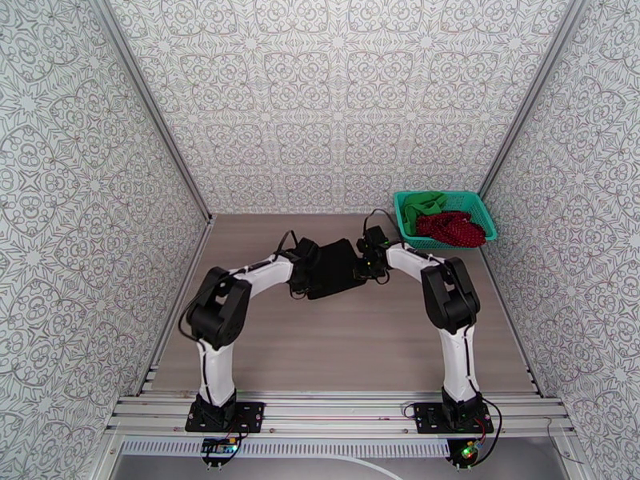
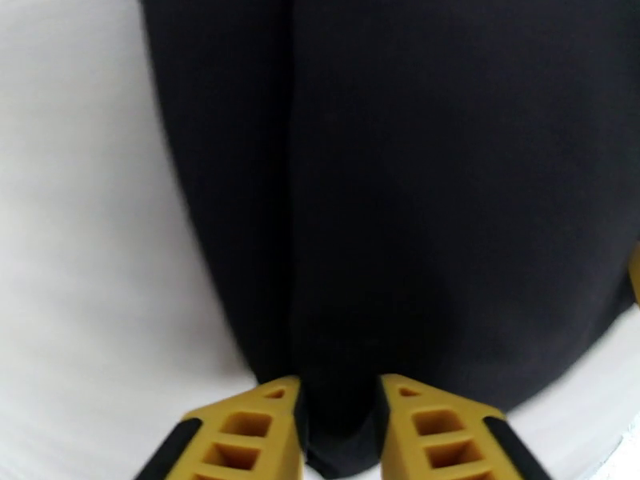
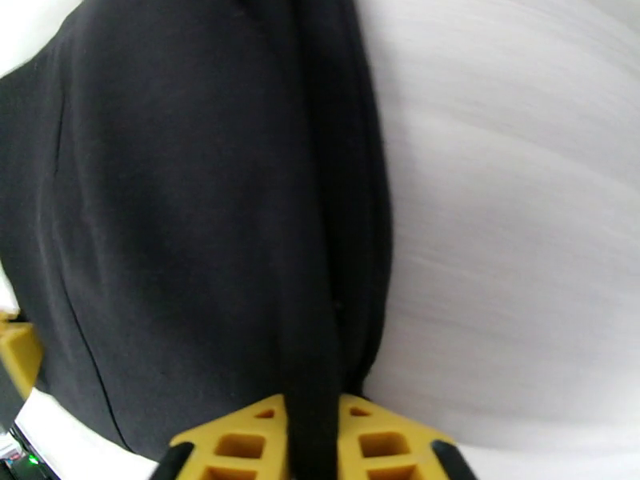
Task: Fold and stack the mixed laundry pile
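Found the left gripper (image 2: 338, 387) clenched on a fold of the black garment (image 2: 448, 194), with dark cloth filling the narrow gap between its yellow fingers (image 2: 240, 430). Found the right gripper (image 3: 310, 403) pinched tight on the garment's opposite edge, a thick roll of black cloth squeezed between its two yellow pads. Saw, from each wrist, the cloth running away from the fingertips in long creases, with pale, blurred surface beside it.

Saw, from above, both arms bent inward and meeting near the middle of the table (image 1: 336, 354), the left gripper at the garment's left edge and the right at its right edge. Noted the garment as a rough dark rectangle over the wooden top, between the two wrists. Could not tell whether it lay flat or was lifted off the table.

Noted, well apart at the far right corner, the teal basket (image 1: 436, 244). Saw the green garment (image 1: 424, 206) toward its back left and the dark red dotted garment (image 1: 452, 227) toward its front right, reaching the rim.
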